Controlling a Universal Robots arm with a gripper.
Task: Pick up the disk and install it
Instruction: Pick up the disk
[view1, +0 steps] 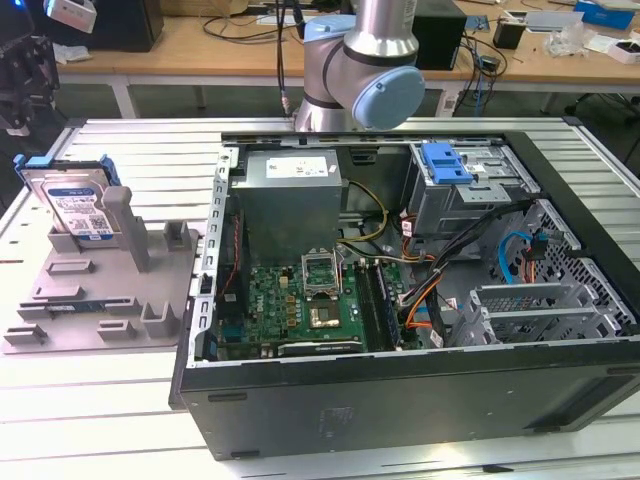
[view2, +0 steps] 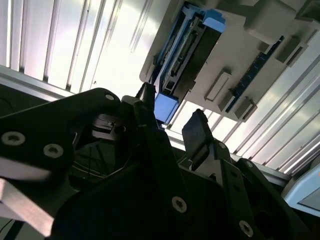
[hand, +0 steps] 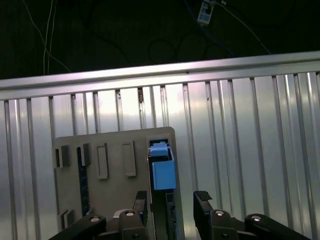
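Note:
The disk (view1: 78, 207), silver with a blue-and-white label and a blue bracket, stands on edge in a grey holder (view1: 110, 290) at the exterior view's left, outside the computer case. In both wrist views I look along my gripper at it. The disk's blue-bracketed edge (hand: 162, 172) lies between the two black fingers but nearer one finger (hand: 141, 200) than the other (hand: 202, 199). My gripper (hand: 172, 200) is open and holds nothing. In the second wrist view my gripper (view2: 172, 114) is spread above the disk (view2: 186, 50).
The open computer case (view1: 400, 420) fills the exterior view's middle and right, with a motherboard (view1: 300, 305), cables and a grey drive cage with a blue latch (view1: 445, 165). The holder has other upright posts (view1: 135, 230). Everything rests on a ribbed metal table (view1: 100, 410).

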